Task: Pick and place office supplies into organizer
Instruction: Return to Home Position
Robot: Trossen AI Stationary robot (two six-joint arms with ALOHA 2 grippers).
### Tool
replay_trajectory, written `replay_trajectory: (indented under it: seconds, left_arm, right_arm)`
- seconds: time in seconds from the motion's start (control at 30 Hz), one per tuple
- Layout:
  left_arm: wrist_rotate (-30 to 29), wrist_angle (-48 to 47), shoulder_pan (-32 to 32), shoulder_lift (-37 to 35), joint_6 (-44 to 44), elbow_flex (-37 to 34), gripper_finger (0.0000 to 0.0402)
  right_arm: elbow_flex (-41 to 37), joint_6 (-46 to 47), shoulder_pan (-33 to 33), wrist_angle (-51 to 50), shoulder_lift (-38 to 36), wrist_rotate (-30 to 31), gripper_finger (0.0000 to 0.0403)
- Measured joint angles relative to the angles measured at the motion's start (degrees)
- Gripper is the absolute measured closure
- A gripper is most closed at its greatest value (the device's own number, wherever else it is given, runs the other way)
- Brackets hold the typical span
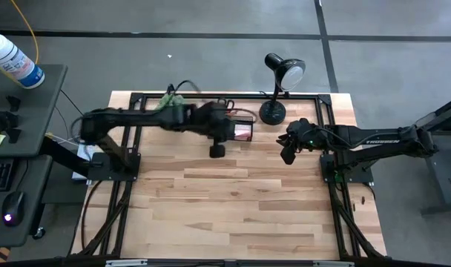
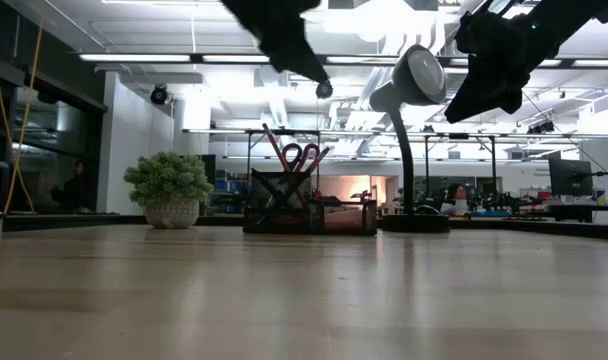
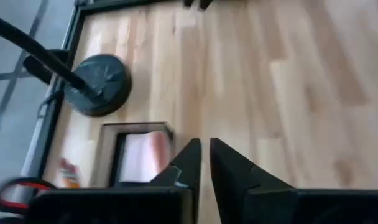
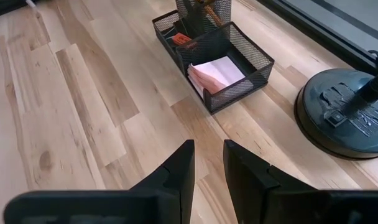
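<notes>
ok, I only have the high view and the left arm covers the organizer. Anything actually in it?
Observer: Right wrist view: pink sticky-note pad lies in the lower compartment of the organizer.
Operator: Scissors?
Observer: Low view: red-handled scissors stand in the tall cup section, handles up.
Operator: Either gripper carrying something?
Observer: No. Left gripper and right gripper both show an empty gap between the fingers.
</notes>
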Motion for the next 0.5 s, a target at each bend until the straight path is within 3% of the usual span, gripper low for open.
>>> replay_trajectory:
  seconds: [0.3,0.5]
  left_arm:
    - [-0.77,37.78,-0.3,-21.79,-3.92,-32.26,0.0396]
    - [-1.49,62.36,3.72,-33.75,-7.54,-52.7,0.04]
  right_arm:
    - [0.0,-0.24,0.0,0.02,0.0,-0.46,0.0325]
    - [0.0,-0.39,0.02,-0.02,0.0,-2.29,0.0325]
